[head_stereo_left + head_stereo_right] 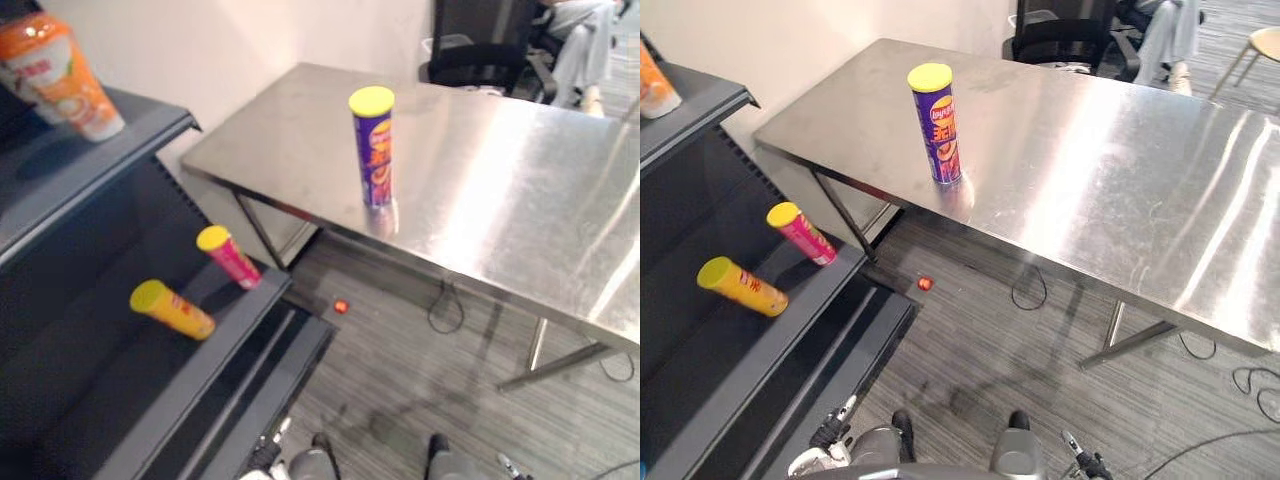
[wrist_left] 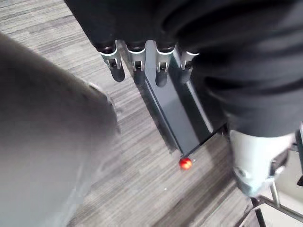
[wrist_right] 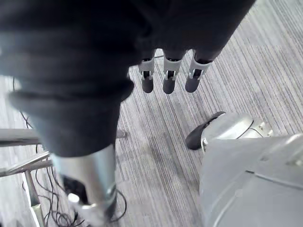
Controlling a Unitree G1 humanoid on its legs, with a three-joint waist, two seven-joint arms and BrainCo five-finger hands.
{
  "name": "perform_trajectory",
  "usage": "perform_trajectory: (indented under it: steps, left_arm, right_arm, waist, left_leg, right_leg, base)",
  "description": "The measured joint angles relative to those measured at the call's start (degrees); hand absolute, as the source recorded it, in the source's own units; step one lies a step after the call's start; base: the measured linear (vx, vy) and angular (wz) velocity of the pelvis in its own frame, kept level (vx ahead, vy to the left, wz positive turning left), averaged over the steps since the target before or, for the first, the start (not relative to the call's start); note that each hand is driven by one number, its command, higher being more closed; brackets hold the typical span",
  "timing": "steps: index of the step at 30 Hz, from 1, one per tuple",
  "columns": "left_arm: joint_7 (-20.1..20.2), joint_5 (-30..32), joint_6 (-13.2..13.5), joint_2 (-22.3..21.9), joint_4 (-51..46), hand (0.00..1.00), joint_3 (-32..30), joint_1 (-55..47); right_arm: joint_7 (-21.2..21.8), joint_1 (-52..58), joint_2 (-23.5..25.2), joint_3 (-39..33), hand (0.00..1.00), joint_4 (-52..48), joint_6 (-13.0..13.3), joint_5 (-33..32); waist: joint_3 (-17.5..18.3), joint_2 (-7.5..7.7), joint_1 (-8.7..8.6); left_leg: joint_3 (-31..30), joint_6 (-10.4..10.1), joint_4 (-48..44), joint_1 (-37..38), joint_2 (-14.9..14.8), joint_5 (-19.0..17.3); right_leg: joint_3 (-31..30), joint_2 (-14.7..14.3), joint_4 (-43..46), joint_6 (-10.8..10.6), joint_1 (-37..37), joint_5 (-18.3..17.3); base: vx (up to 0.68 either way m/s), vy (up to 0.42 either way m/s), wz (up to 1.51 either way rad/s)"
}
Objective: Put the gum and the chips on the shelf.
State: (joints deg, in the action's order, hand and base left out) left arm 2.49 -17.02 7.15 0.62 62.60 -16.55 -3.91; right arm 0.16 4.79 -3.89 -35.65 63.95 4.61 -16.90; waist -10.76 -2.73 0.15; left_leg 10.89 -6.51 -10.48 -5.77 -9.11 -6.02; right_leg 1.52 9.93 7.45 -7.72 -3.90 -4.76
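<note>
The left hand [image 2: 161, 73] hangs with its fingers loose and empty above the floor, and the right hand [image 3: 169, 80] does the same. A small red thing [image 1: 341, 306] on the floor is too small to identify. On the shelf [image 1: 100, 380] are a pink tube [image 1: 230, 257] and a yellow tube [image 1: 172, 309] (standing or lying is unclear). The purple chips can [image 1: 373, 148] stands upright on the steel table [image 1: 500, 200], yellow lid up.

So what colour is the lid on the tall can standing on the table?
Yellow lid, on a purple can; the right eye view shows it best.

The chips can [image 1: 373, 148] stands on the table [image 1: 520, 180], right of the shelf [image 1: 90, 380].
</note>
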Motion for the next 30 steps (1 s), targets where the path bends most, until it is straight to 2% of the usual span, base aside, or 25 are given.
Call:
perform_trajectory:
  steps: [1, 3, 6, 12, 16, 20, 22, 23, 27, 28, 30]
  left_arm:
    - [0.0, 0.0, 0.0, 0.6, 0.3, 0.0, 0.5, 0.1]
    - [0.0, 0.5, -0.1, 1.6, 0.8, 0.0, 0.6, 0.1]
    - [-0.1, 2.4, -0.1, 2.2, 1.4, 0.0, 0.7, 0.1]
    - [-0.3, 2.6, 0.0, 2.3, 2.7, 0.0, 1.1, 0.4]
    - [-0.4, 3.0, 0.2, 2.4, 3.1, 0.0, 1.6, 0.4]
    - [-1.1, 4.8, 0.2, 2.6, 2.8, 0.0, 0.8, 0.4]
    - [-1.5, 4.8, 0.1, 3.1, 2.8, 0.0, -0.7, -0.1]
    - [-1.6, 4.8, 0.1, 3.1, 2.7, 0.0, -1.2, -0.3]
    - [-2.2, 5.0, -0.2, 2.6, 2.7, 0.0, -3.0, -0.9]
    - [-2.3, 5.1, -0.2, 1.8, 2.7, 0.0, -4.1, -1.1]
    - [-2.3, 6.7, -0.2, 0.9, 1.7, 0.0, -4.9, -1.9]
  right_arm:
    - [0.1, 0.4, 0.3, -0.4, 0.0, 0.2, -0.1, 0.0]
    - [0.1, 0.5, 0.6, -2.8, 0.0, 0.2, -0.1, 0.0]
    - [0.1, -0.1, 0.6, -4.4, 0.0, 0.7, -0.1, 0.0]
    - [0.1, -2.6, 0.4, -6.2, 0.0, 2.8, 0.0, -0.1]
    - [-0.6, -2.6, -0.1, -9.4, 0.0, 4.6, 0.8, -3.3]
    - [-1.9, -3.3, -0.8, -20.6, 0.0, 4.6, 0.8, -6.4]
    - [-3.7, -4.3, -2.7, -27.4, 0.0, 3.6, 1.0, -10.1]
    - [-4.4, -4.5, -3.3, -28.3, 0.0, 2.7, 1.1, -10.8]
    - [-9.4, -4.7, -6.6, -28.0, 0.0, -13.6, 2.4, -12.4]
    - [-11.6, -4.4, -7.2, -26.5, 0.0, -23.2, 4.0, -12.0]
    - [-14.6, -4.5, -7.4, -24.9, 0.0, -34.4, 5.6, -10.3]
  waist:
    - [0.5, 1.05, -0.02]
    - [1.1, 1.88, -0.15]
    - [2.1, 2.24, -0.06]
    - [2.6, 2.43, -0.02]
    - [3.2, 2.5, -0.06]
    - [3.8, 3.11, -0.04]
    - [4.5, 3.92, -0.07]
    - [4.7, 4.04, -0.08]
    - [5.8, 3.85, -0.23]
    - [5.9, 3.62, -0.3]
    - [6.4, 3.34, -1.16]
  left_leg:
    - [1.2, 0.3, 0.2, 0.5, 1.3, -0.5]
    - [2.0, 1.5, 0.4, 1.5, 3.6, -1.1]
    - [3.3, 2.1, 1.2, 2.6, 5.1, -1.8]
    - [4.0, 2.1, 3.7, 4.9, 5.2, -1.9]
    - [4.0, 2.2, 4.5, 5.6, 5.2, -2.0]
    - [4.1, 2.4, 5.6, 6.4, 5.5, -2.2]
    - [4.6, 2.4, 6.2, 6.5, 5.5, -2.2]
    - [4.8, 2.4, 6.3, 6.6, 5.5, -2.2]
    - [6.5, 2.1, 6.7, 6.8, 5.5, -2.4]
    - [7.2, 1.8, 7.5, 7.1, 5.5, -2.0]
    - [7.3, 1.3, 8.9, 7.4, 5.3, -1.3]
  right_leg:
    - [-0.8, 1.4, -1.2, -0.8, 0.5, 0.7]
    - [-1.5, 3.3, -2.6, -1.1, 1.6, 1.0]
    - [-2.6, 4.4, -3.8, -1.2, 1.9, 1.2]
    - [-4.7, 3.7, -6.8, -0.1, 2.1, 3.7]
    - [-4.8, 3.5, -7.7, 0.7, 2.0, 5.5]
    - [-4.7, 3.5, -7.7, 0.6, 1.6, 6.5]
    - [-4.8, 3.5, -7.9, 0.3, 1.0, 6.8]
    - [-4.8, 3.5, -8.0, 0.3, 1.0, 6.8]
    - [-5.0, 3.4, -8.7, 0.3, 0.1, 6.6]
    - [-5.0, 3.3, -8.8, 0.2, -0.2, 6.4]
    - [-5.2, 3.2, -8.5, -0.9, -0.3, 5.8]
  base:
    - [0.2, 0.225, -0.17]
    - [0.18, 0.217, -0.11]
    - [0.17, 0.136, -0.13]
    - [0.12, 0.003, -0.28]
    - [0.04, -0.003, -0.19]
    - [-0.04, 0.009, -0.12]
    - [-0.07, -0.019, -0.2]
    - [-0.09, -0.038, -0.23]
    - [-0.08, -0.051, -0.3]
    - [-0.06, -0.063, -0.21]
    - [-0.07, -0.081, -0.07]
